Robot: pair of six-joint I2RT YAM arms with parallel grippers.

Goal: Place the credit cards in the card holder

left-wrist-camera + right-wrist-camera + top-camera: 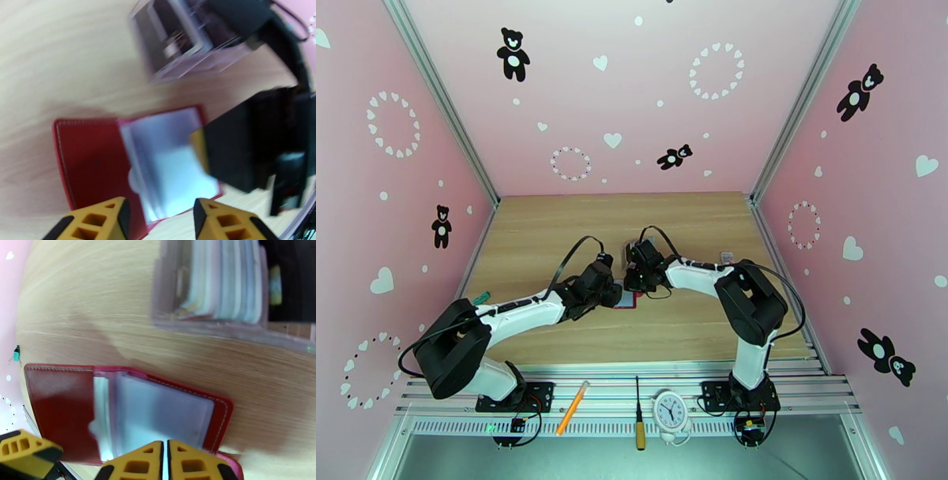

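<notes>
Lying open, the card holder (59, 398) sits at the tips of the closed right claw (166, 459) and the open left claw (160, 207).

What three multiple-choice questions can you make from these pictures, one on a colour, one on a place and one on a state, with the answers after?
1. What colour is the wallet's cover?
A) Blue
B) Green
C) Red

2. Where is the clock?
A) On the rail at the near edge, between the arm bases
B) On the wallet
C) On the floor

3. How does the wallet lie?
A) Snapped shut
B) Open, clear pockets facing up
C) Standing on its edge

Answers:
1. C, since both wrist views show a red cover.
2. A, since the top view shows it on the rail between the two bases.
3. B, since both wrist views show the cover spread flat with the pockets exposed.
</notes>
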